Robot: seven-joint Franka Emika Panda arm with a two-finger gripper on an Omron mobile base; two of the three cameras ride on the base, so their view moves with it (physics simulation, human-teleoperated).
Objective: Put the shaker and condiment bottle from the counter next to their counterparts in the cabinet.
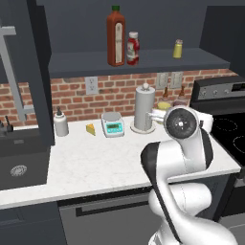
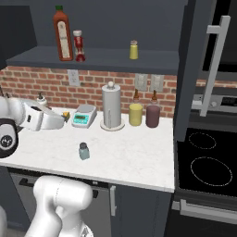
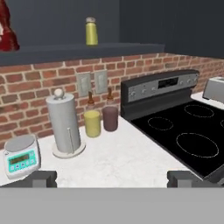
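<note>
The pale blue shaker stands upright on the white marbled counter, near its front edge. The small red condiment bottle stands on the cabinet shelf, close beside the tall red bottle with a green cap. Farther right on the shelf is the small yellow shaker. My gripper hovers over the counter's left part, up and left of the blue shaker. It is open, with nothing between its fingers.
A paper towel holder, a digital scale, and yellow and maroon jars line the brick wall. Left are a cheese wedge, a soap dispenser and the sink. The stove lies right.
</note>
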